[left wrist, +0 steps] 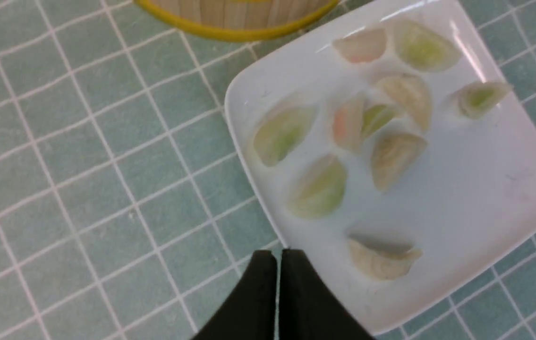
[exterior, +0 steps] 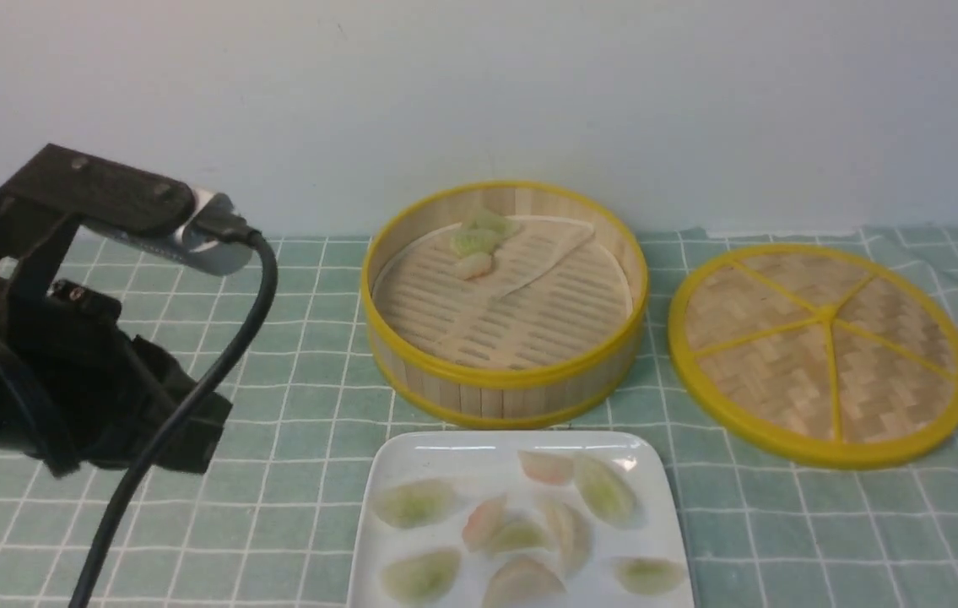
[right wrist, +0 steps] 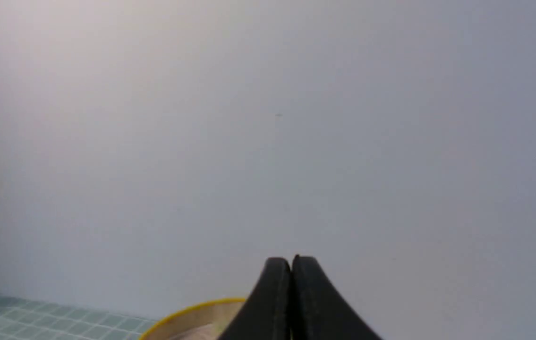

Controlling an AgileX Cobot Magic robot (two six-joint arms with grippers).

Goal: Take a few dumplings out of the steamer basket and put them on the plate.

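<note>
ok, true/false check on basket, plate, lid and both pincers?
1. Left pincer is shut and empty. True.
2. Basket is empty. False: a few dumplings remain at its far side.
3. Plate holds more dumplings than the basket. True.
4. Lid covers the basket. False: it lies flat on the cloth to its right.
5. Right pincer grips a dumpling. False: shut, empty.

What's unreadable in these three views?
- plate: near edge cut off by the front view's bottom edge.
- dumplings in the steamer basket: clumped and blurred in the front view, count unclear.
- left pincer: tips not made out in the front view, behind its own wrist and cable.
- right pincer: absent from the front view; its wrist view shows mostly wall.
</note>
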